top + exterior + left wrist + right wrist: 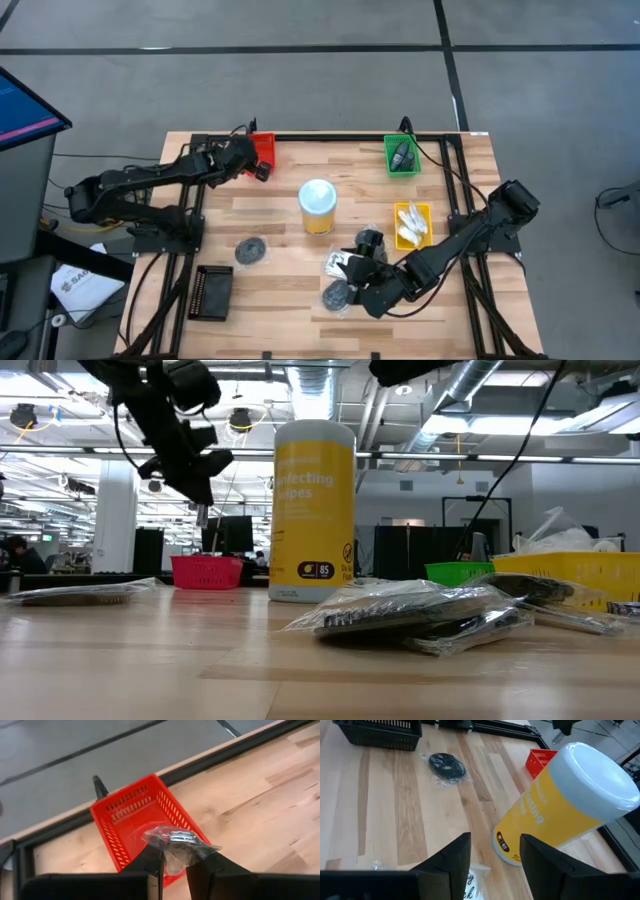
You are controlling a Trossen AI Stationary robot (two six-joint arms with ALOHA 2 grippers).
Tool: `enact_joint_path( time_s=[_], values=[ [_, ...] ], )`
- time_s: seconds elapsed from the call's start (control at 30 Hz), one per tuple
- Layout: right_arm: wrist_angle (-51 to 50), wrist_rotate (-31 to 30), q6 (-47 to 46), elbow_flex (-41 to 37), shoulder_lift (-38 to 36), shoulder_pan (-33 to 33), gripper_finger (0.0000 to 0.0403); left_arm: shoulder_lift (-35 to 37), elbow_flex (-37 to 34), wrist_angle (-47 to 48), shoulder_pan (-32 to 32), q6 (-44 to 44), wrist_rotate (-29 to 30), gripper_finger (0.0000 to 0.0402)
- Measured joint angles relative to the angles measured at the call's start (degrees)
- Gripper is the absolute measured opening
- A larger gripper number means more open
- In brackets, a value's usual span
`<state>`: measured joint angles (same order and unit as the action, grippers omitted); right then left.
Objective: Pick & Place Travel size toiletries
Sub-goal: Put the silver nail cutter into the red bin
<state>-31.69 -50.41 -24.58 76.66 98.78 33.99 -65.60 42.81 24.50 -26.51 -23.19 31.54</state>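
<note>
You see four trays (263, 150); left gripper (172, 862) jaws clenched on one silvery packet (177, 841); right gripper (492, 857) jaws parted, empty.

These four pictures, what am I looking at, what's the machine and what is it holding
It is a robot with two dark arms at a wooden table. One picture looks down from above, one looks level across the tabletop, and two come from cameras on the arms' wrists. The left gripper hangs over a red tray, shut on a small clear bag with something silvery inside. The right gripper is open and empty, well above the table near a yellow tub with a white lid. Green, yellow and black trays and bagged dark bundles also lie there.
</note>
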Motion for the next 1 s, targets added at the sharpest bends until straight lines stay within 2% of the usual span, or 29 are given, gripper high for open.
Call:
enact_joint_path(
  time_s=[0.23,0.53,0.87,1.0],
  values=[
    [0.16,-0.01,-0.11,0.0,-0.02,-0.51,0.0153,0.0,-3.22,-4.64,-3.32,0.06,-2.63,0.0038],
    [0.23,0.0,-0.06,0.0,-0.04,-1.18,0.0147,-0.5,-3.52,-7.45,-6.59,0.22,-3.63,0.0038],
    [0.44,0.04,0.02,0.0,-0.04,-1.18,0.0147,-9.25,-3.5,-12.53,-12.16,0.21,-10.28,0.0038],
    [0.42,1.04,0.05,0.0,-0.04,-1.15,0.0147,-12.16,-3.5,-13.79,-13.29,0.21,-10.61,0.0038]
  ],
)
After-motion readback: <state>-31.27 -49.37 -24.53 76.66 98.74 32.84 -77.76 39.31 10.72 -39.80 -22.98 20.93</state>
